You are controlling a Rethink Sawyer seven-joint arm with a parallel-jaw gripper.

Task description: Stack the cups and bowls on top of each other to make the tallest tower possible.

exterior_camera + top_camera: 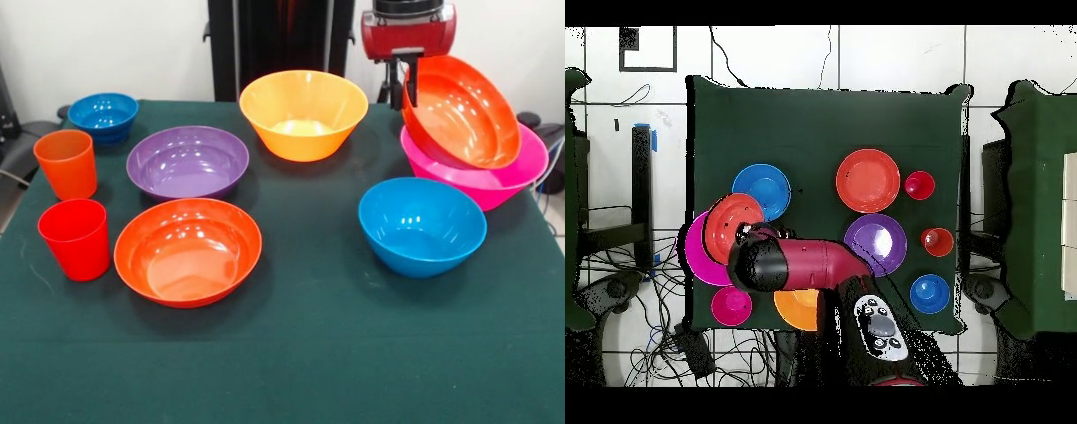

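Note:
My gripper (405,81) is at the far right, shut on the upper rim of a red-orange bowl (463,110), which it holds steeply tilted. That bowl's lower edge sits inside the large pink bowl (481,177), the tower's base. From above, the tilted bowl (731,222) overlaps the pink bowl (695,255), and my arm (815,265) hides the fingers. Loose on the cloth are a blue bowl (422,225), a yellow-orange bowl (303,113), a purple bowl (187,161), a second red-orange bowl (188,250) and a small blue bowl (103,115). The orange cup (66,163) and red cup (75,238) stand at the left.
A small pink-red bowl (731,305) lies by the table edge near the robot's base, beside the pink bowl. The green cloth (309,353) covers the table. Chairs and cables surround the table (825,110).

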